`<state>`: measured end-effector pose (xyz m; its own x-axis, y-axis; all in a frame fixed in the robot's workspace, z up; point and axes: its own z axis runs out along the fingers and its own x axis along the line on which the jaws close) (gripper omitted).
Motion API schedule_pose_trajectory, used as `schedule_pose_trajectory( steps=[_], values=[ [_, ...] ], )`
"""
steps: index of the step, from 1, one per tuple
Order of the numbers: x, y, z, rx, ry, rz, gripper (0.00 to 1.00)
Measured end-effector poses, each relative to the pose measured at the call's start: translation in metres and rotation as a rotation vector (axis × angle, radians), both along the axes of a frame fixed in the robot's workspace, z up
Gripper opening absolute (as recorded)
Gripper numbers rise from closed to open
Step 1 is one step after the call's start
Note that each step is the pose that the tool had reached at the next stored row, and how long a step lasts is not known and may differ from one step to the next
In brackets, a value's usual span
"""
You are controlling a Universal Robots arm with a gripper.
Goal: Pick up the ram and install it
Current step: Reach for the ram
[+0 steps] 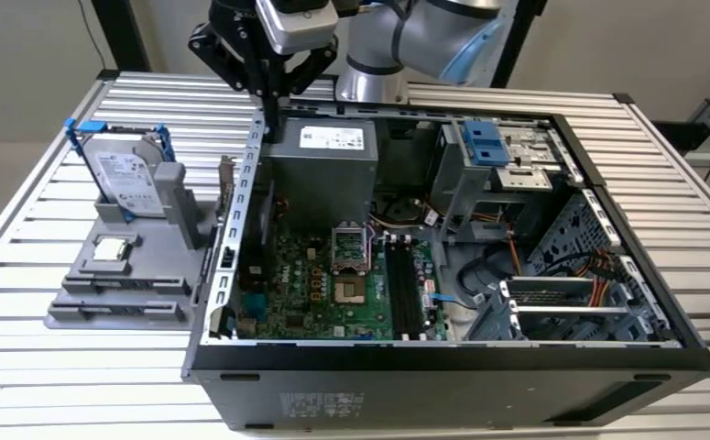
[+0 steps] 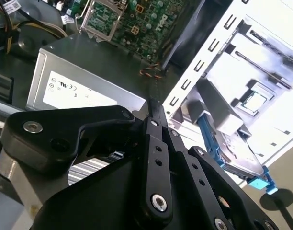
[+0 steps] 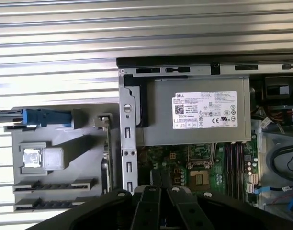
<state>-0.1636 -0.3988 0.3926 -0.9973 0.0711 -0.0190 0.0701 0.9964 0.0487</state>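
The ram [image 1: 225, 188] stands on edge in the two long slots at the front of the grey holder [image 1: 123, 289] beside the open computer case [image 1: 453, 367]. In the first wrist view the ram [image 3: 107, 158] runs along the holder's lower edge. My gripper [image 1: 269, 124] hangs above the case's wall next to the holder and over the grey power supply [image 1: 324, 165], off to one side of the ram. Its black fingers [image 2: 152, 108] meet at a point, shut, with nothing between them. The black memory slots [image 1: 398, 284] lie on the green motherboard [image 1: 318, 284] inside the case.
A silver hard drive [image 1: 128, 170] in a blue frame stands upright at the holder's back. A small square processor chip [image 1: 110, 247] lies in the holder. Cables and drive bays [image 1: 514, 156] fill the case's far side. All rests on a slatted metal table [image 1: 37, 385].
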Motion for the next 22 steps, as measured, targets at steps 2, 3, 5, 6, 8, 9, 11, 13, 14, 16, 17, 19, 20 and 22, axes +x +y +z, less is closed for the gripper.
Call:
schedule_pose_trajectory(
  steps=[2, 3, 5, 6, 8, 9, 11, 13, 14, 16, 17, 19, 20, 22],
  values=[
    [-0.0025, 0.0000, 0.0000, 0.0001, 0.0000, 0.000, 0.00],
    [-0.0038, 0.0000, 0.0000, 0.0000, -0.0001, 0.000, 0.00],
    [-0.0062, 0.0000, 0.0000, 0.0000, -0.0001, 0.000, 0.00],
    [-0.0074, 0.0000, 0.0000, 0.0001, 0.0000, 0.000, 0.00],
    [-0.0097, 0.0000, -0.0001, 0.0001, -0.0001, 0.000, 0.00],
    [-0.0109, 0.0000, 0.0000, 0.0000, -0.0001, 0.000, 0.00],
    [-0.0133, 0.0000, 0.0000, 0.0000, 0.0000, 0.000, 0.00],
    [-0.0156, 0.0000, 0.0000, 0.0000, 0.0000, 0.000, 0.00],
    [-0.0169, 0.0000, 0.0000, 0.0000, 0.0000, 0.000, 0.00],
    [-0.0192, 0.0000, 0.0000, 0.0000, 0.0000, 0.000, 0.00],
    [-0.0204, 0.0000, 0.0000, 0.0000, 0.0000, 0.000, 0.00],
    [-0.0226, 0.0000, 0.0000, 0.0001, -0.0001, 0.000, 0.00],
    [-0.0237, 0.0000, 0.0000, 0.0001, 0.0000, 0.000, 0.00],
    [-0.0259, 0.0000, 0.0000, 0.0001, 0.0000, 0.000, 0.00]
  ],
)
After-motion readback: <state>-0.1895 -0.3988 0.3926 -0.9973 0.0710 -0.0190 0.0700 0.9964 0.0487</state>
